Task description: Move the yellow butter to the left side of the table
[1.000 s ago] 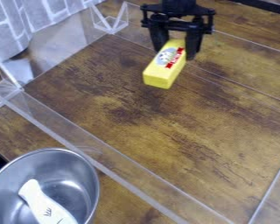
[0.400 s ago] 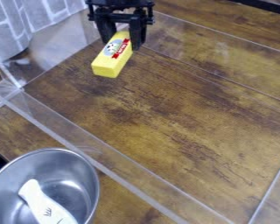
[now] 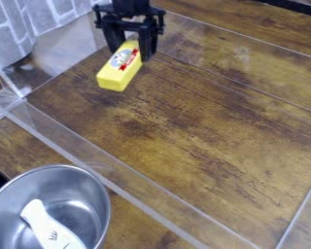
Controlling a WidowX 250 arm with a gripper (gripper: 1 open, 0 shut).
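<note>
Single overhead-oblique view. The desk point(image 3: 210, 146) is dark brown wood-grain planking, visibly worn in lighter streaks, and a clear acrylic edging point(image 3: 81, 151) runs around it, its rails catching pale reflections along the near and left sides.

The black gripper point(image 3: 128, 44) points straight down near the desk's far left corner. Its fingers point(image 3: 113, 41) are clamped on the upper end of the yellow butter point(image 3: 120, 69), one on each long side. The block hangs tilted, labelled top face toward the camera, red-and-white print visible; its lower end slants toward the near left. Whether that lower end touches the wood or sits just above it cannot be told from this angle.

Outside the edging, at the bottom left corner, a round steel bowl point(image 3: 67, 190) sits on a further stretch of wood surface, with a white object point(image 3: 44, 227) lying inside it; its kind is unclear. At the top left, a grey-and-white patterned cloth point(image 3: 28, 24) hangs beyond the desk edge. A small dark blue patch shows at the extreme left edge, too cropped to identify.
</note>
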